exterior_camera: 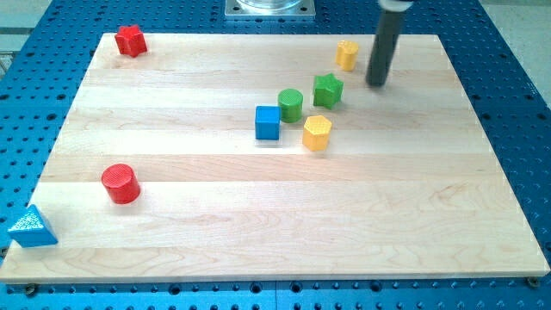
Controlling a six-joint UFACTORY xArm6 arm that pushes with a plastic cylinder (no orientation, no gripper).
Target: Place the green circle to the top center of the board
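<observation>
The green circle (290,104) stands on the wooden board (258,198), right of the board's middle and in its upper half. It touches or nearly touches the blue cube (268,122) at its lower left. The green star (327,89) is just to its right. My tip (376,83) is to the right of the green star, apart from it, and well right of the green circle. The rod rises from there toward the view's top.
A yellow hexagon (317,133) lies below the green star. A yellow block (347,54) sits near the top edge, left of the rod. A red star (130,40) is at the top left corner, a red cylinder (120,183) at lower left, a blue triangle (31,227) on the board near its bottom left corner.
</observation>
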